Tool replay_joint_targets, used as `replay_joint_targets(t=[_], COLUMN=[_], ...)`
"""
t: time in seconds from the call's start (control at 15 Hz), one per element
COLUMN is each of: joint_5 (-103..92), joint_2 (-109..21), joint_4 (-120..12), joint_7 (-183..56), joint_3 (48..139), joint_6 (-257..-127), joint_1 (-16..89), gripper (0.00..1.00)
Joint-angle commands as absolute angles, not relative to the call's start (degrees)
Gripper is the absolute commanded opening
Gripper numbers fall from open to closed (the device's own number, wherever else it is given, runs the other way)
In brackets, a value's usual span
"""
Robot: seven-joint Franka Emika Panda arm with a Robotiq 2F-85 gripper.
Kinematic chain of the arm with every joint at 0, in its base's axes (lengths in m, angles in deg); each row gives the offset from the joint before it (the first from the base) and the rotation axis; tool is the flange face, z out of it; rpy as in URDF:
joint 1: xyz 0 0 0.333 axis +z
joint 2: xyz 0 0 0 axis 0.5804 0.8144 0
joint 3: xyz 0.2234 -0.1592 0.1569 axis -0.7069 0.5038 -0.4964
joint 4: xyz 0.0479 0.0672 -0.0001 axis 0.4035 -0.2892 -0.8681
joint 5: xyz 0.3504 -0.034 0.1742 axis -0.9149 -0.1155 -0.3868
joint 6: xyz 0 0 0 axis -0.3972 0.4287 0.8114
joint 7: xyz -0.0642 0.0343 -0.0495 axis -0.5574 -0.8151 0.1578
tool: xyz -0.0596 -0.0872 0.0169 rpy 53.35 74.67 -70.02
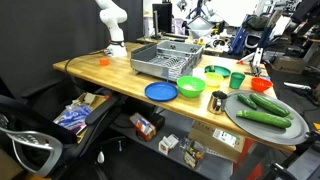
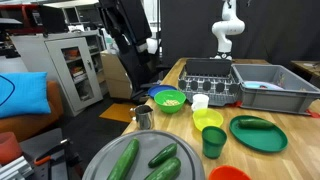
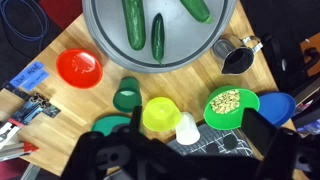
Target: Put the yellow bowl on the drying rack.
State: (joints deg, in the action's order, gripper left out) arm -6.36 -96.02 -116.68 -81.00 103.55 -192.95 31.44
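Note:
The yellow bowl (image 3: 160,113) sits upright on the wooden table between a green cup (image 3: 127,95) and an upturned white cup (image 3: 187,128). It shows in both exterior views (image 1: 215,71) (image 2: 208,119). The grey drying rack (image 1: 160,58) (image 2: 210,80) stands on the table behind it, and its dark mesh shows between my fingers in the wrist view (image 3: 205,150). My gripper (image 3: 180,152) is open and empty. It hangs well above the round grey tray's side of the table, away from the rack.
A green bowl of seeds (image 3: 232,104), a blue plate (image 3: 283,105), a metal cup (image 3: 237,57), a red bowl (image 3: 80,68), a green plate (image 2: 258,132) and a round grey tray of cucumbers (image 3: 100,30) surround the bowl. A grey bin (image 2: 270,88) stands beside the rack.

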Motion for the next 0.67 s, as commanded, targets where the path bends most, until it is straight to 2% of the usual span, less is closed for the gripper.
replay_joint_targets(t=[0.0, 0.27, 0.6], joint_5=[-6.97, -6.54, -5.45], joint_2=[-95.96, -95.35, -87.36], joint_4=[-116.57, -116.22, -109.33], joint_7=[-81.4, -80.39, -81.29], joint_3=[102.84, 102.07, 97.84], joint_6=[-192.76, -193.89, -199.9], joint_1=[30.76, 30.57, 33.8], gripper=[1.0, 1.0, 1.0])
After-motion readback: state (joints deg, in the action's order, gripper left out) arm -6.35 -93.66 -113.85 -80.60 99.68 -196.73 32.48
